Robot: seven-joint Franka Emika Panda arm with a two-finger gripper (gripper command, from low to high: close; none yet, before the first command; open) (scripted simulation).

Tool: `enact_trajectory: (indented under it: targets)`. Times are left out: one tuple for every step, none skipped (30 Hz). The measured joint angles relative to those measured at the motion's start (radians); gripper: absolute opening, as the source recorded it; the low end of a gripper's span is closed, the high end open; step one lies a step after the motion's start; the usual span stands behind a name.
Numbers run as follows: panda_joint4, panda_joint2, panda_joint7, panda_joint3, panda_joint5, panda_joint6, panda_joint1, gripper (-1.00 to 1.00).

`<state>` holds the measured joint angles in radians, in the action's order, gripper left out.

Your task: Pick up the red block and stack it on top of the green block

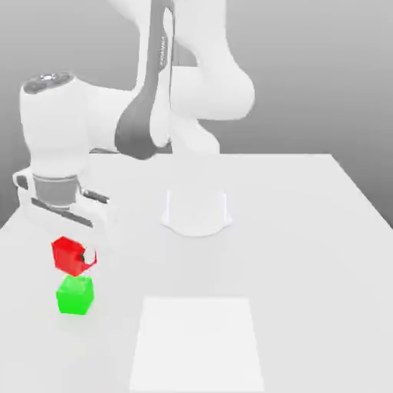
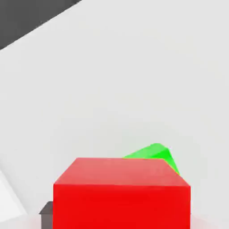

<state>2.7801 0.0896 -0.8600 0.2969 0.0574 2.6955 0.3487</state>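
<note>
Exterior view gives us one red block [image 1: 67,254], one green block [image 1: 75,295] and one gripper [image 1: 77,257]. Both blocks are small matte cubes with flat faces and sharp edges, about equal in size. We see the red one clamped between narrow jaws, lifted off the white table [image 1: 307,253], just above the green one, which sits on the table near the exterior view's left. One pale square patch [image 1: 196,341] lies flat on the smooth tabletop, well apart from the cubes. Hand view shows us the red block [image 2: 120,197] close up, with a green corner [image 2: 156,154] behind.
</note>
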Motion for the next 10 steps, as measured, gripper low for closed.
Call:
enact_trajectory:
  targets:
    - [0.0, -0.023, 0.011, 0.004, -0.018, 0.024, -0.002, -1.0]
    - [0.0, -0.05, 0.026, 0.006, -0.04, 0.049, -0.007, -1.0]
    - [-0.001, -0.08, 0.043, 0.007, -0.064, 0.076, -0.011, -1.0]
    - [-0.002, -0.11, 0.062, 0.0, -0.091, 0.104, -0.008, -1.0]
    - [-0.003, -0.142, 0.082, -0.011, -0.12, 0.132, -0.005, -1.0]
    - [-0.004, -0.173, 0.102, -0.024, -0.148, 0.161, 0.002, -1.0]
    - [-0.004, -0.194, 0.116, -0.034, -0.167, 0.18, 0.009, 1.0]
    - [-0.004, -0.194, 0.115, -0.034, -0.167, 0.18, 0.009, 1.0]
    - [-0.004, -0.194, 0.115, -0.034, -0.167, 0.18, 0.009, 1.0]
    - [-0.004, -0.194, 0.115, -0.034, -0.167, 0.18, 0.009, 1.0]
